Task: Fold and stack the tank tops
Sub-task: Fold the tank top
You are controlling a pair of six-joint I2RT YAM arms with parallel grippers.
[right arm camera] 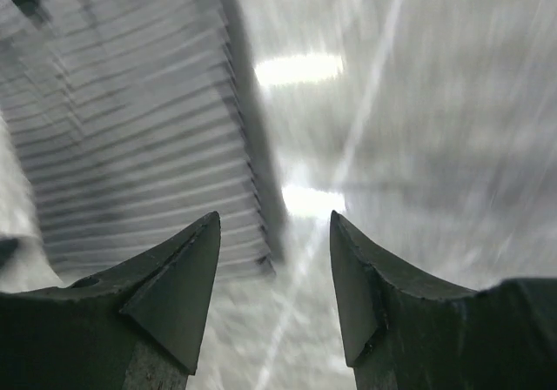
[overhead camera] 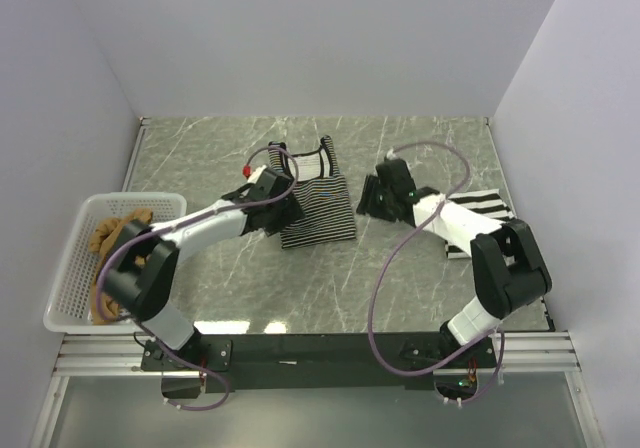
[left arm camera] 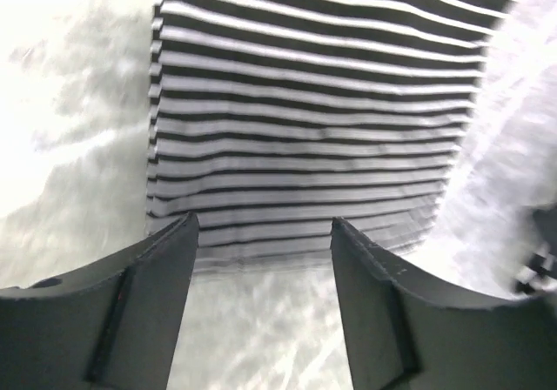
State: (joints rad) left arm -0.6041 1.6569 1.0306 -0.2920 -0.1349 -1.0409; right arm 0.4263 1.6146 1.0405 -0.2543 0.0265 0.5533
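Grey tabletop (overhead camera: pixel 420 148), thin-striped top (overhead camera: pixel 320 210), edges straight

Narrow strip of bare table (overhead camera: pixel 420 143) behind the thin-striped top's straps. Centre's taken: the thin-striped top (overhead camera: pixel 320 213) lies flat, with the left gripper (left arm camera: pixel 261 233) at its left edge and the right gripper (right arm camera: pixel 274 233) over marble just off its right edge. On the right, the right arm (overhead camera: pixel 455 223) crosses the wide-striped top (overhead camera: pixel 488 206). The basket (overhead camera: pixel 68 268) walls off the left edge. Lower centre, between the arms, there's free marble.
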